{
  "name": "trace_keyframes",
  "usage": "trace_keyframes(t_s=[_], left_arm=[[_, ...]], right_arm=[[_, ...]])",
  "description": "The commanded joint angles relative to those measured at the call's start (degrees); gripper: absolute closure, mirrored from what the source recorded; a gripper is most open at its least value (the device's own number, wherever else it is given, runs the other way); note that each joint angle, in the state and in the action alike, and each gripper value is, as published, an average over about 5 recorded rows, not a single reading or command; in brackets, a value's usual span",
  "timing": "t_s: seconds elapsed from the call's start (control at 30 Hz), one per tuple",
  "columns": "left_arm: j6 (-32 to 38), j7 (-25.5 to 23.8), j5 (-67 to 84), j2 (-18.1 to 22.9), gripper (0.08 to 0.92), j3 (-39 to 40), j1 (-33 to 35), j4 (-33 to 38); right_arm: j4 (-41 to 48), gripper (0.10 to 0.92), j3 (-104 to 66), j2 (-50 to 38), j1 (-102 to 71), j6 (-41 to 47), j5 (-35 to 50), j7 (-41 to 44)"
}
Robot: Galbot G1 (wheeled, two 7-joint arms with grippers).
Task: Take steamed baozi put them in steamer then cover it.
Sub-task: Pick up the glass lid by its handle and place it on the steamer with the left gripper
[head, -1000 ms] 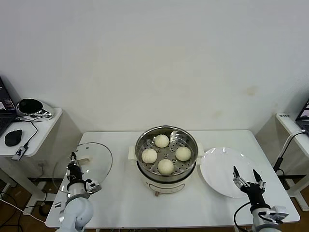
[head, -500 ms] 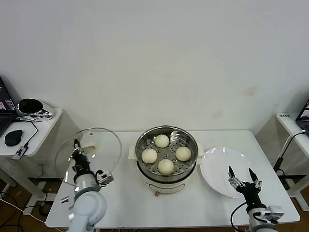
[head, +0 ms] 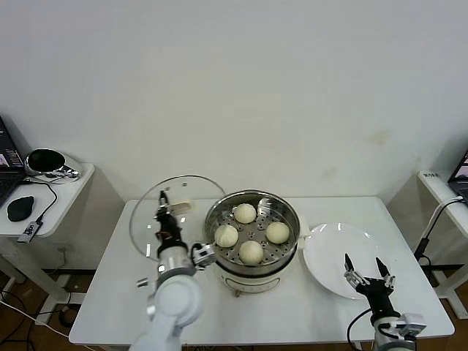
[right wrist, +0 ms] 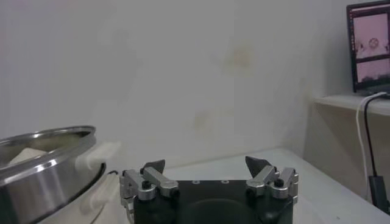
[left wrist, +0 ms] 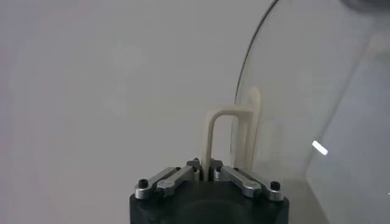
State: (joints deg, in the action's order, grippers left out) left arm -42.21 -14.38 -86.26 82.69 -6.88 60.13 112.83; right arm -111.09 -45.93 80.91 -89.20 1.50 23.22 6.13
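Four steamed baozi (head: 251,251) sit on the perforated tray inside the steamer (head: 252,212), at lower centre of the head view. The loading step reads as complete; covering remains.

The left end effector (head: 161,207) is closed on the cream bar handle of the cover (head: 178,189). It holds the glass disc clear of the surface (head: 131,292) and tilted up on edge, at centre-left of the frame. The left wrist view confirms the grip: the handle (left wrist: 226,137) rises straight out from between the closed fingers, with the glass curving away at the right of that frame.

The relation that governs the coming move: the steamer lies immediately to the right of the cover in the head view, and the cover's right edge appears to meet or just overlap the pot's rim. Whether the two touch cannot be determined. The disc will need to travel right and be laid flat, its face level with the rim. The left arm is the nearer one and already carries the load.

The right end effector (head: 365,271) is parked at lower right of the frame, its fingers spread and empty, over the near edge of the white plate (head: 333,252).

Obscured items: the cover's lower edge is hidden behind the left arm, the steamer's base is partly masked by it, and the right wrist view shows only a cut-off portion of the pot wall (right wrist: 42,164).
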Motion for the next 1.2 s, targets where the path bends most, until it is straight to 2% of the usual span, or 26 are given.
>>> trace_keyframes(t_s=[0.03,0.43,0.73,1.2], left_arm=[[-2.3,-1.9,-1.8,4.5,0.851,11.6,-9.5,-8.5],[-2.4,-2.8,-1.5,9.0,0.851,18.5,-13.7,-13.7],[-2.4,-2.6,-1.5,9.0,0.851,18.7,-13.5,-18.0],[-2.5,-5.7,-2.0,9.1,0.851,17.4,-11.2,-16.1]], right_arm=[[0.3,0.203,-0.5,1.1,-0.2,-0.2,-1.1,0.1],[1.1,0.203,-2.0,1.7,0.0,-0.2,-1.3,0.1],[1.9,0.203,-2.0,1.8,0.5,-0.5,-1.4,0.1],[2.3,0.203,-2.1,1.9,0.8,-0.8,-1.6,0.1]])
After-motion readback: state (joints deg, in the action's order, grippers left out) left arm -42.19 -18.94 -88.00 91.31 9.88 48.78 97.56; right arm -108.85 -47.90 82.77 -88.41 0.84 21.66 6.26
